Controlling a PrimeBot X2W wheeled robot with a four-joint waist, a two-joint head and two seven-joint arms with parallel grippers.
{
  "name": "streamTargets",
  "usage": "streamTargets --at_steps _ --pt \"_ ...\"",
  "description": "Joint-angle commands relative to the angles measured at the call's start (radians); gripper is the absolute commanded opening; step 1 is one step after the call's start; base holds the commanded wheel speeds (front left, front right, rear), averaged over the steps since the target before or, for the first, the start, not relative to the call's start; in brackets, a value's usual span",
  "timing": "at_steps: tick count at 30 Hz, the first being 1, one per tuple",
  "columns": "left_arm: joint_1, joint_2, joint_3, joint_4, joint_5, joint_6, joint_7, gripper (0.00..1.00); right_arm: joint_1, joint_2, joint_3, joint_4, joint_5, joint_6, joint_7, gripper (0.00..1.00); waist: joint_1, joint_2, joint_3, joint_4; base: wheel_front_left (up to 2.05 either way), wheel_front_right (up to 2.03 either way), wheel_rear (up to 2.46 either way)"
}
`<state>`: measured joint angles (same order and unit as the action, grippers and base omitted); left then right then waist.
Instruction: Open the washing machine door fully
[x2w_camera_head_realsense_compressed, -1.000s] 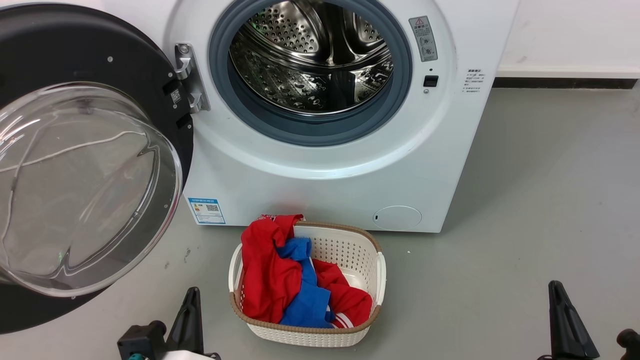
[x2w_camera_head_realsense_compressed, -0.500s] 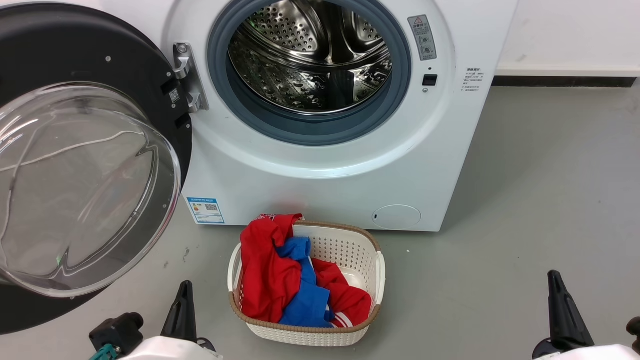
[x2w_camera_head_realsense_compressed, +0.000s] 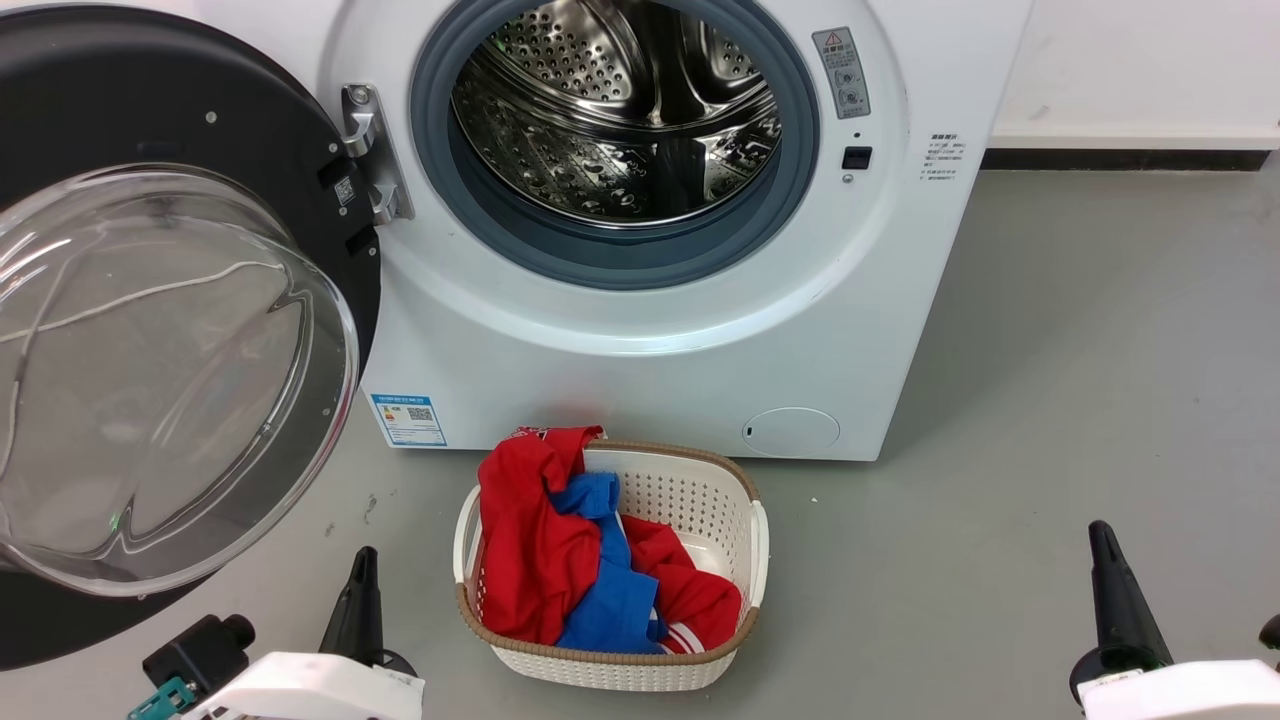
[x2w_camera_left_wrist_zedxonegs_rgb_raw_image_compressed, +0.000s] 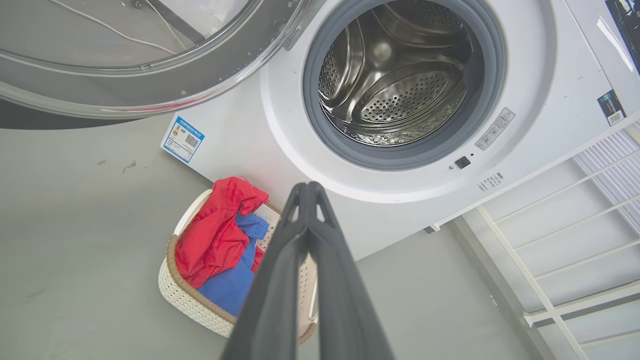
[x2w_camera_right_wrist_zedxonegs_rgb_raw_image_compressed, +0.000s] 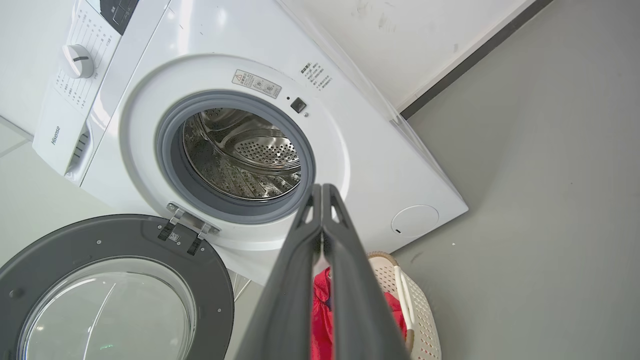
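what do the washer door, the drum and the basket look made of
Washing machine door: glossy black rim, probably plastic, around a clear bulging bowl with glass-like reflections. Drum: bright perforated metal with mirror glints, likely stainless steel. Laundry basket: matt white perforated walls, likely plastic, tan woven-look band.
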<state>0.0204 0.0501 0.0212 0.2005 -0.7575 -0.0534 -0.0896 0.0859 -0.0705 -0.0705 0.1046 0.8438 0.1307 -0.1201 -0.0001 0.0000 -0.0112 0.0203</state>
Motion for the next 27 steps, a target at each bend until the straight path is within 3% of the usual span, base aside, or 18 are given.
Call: streamTargets --at_steps 1,27 --pt "-0.028 0.001 0.008 -0.008 -0.047 -0.007 0.01 0.0 -0.03 -0.01 0.001 -0.002 0.047 0.0 0.011 0.0 0.0001 0.0 0.0 -0.001 0.0 0.0 0.0" --pt "-0.074 0.001 0.044 0.014 -0.381 -0.037 0.091 0.0 -0.1 -0.012 0.002 0.056 0.36 0.0 0.088 0.0 0.0001 0.0 0.005 -0.007 0.0 0.0 0.0"
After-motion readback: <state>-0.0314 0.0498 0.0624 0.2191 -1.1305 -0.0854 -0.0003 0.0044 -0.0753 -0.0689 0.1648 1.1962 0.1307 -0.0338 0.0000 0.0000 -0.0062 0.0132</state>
